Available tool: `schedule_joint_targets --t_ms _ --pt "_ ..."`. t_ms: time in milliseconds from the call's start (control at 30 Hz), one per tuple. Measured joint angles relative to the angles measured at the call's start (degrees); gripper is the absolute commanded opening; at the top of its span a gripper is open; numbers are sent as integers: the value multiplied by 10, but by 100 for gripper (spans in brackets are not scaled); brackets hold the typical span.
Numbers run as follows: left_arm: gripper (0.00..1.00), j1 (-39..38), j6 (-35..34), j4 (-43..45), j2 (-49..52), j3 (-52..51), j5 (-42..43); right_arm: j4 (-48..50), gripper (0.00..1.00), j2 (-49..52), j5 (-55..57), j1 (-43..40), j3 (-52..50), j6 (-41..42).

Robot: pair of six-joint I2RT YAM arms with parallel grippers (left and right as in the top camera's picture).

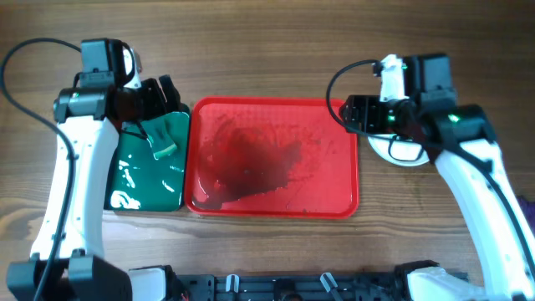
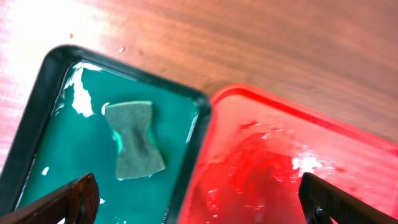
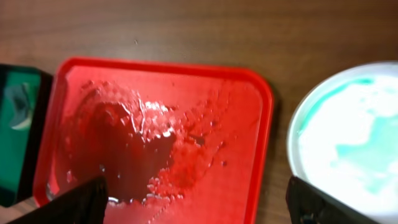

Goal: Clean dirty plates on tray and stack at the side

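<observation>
The red tray [image 1: 326, 184] lies in the middle of the table, wet and with no plates on it. It also shows in the left wrist view [image 2: 261, 186] and the right wrist view [image 3: 249, 155]. A white plate [image 1: 410, 161] with a pale green smear sits on the table right of the tray, partly under my right arm. It shows large in the right wrist view [image 3: 348, 143]. I cannot tell whether other plates lie under it. My right gripper [image 1: 347, 113] [image 3: 199, 202] is open and empty above the tray's far right corner. My left gripper [image 1: 171, 99] [image 2: 199, 205] is open and empty above the seam between the two trays.
A dark green tray [image 1: 125, 180] [image 2: 37, 124] holding liquid touches the red tray's left side. A grey-green sponge [image 1: 165, 151] [image 2: 134, 140] lies in it. Bare wooden table surrounds the trays.
</observation>
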Motion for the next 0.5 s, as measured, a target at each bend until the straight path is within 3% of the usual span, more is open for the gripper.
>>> schedule_joint_targets --t_ms 233,500 --pt "100 0 0 -3 -1 0 19 -10 100 -206 30 0 10 -2" --pt "100 0 0 -4 -1 0 19 -121 100 -265 32 0 14 -9"
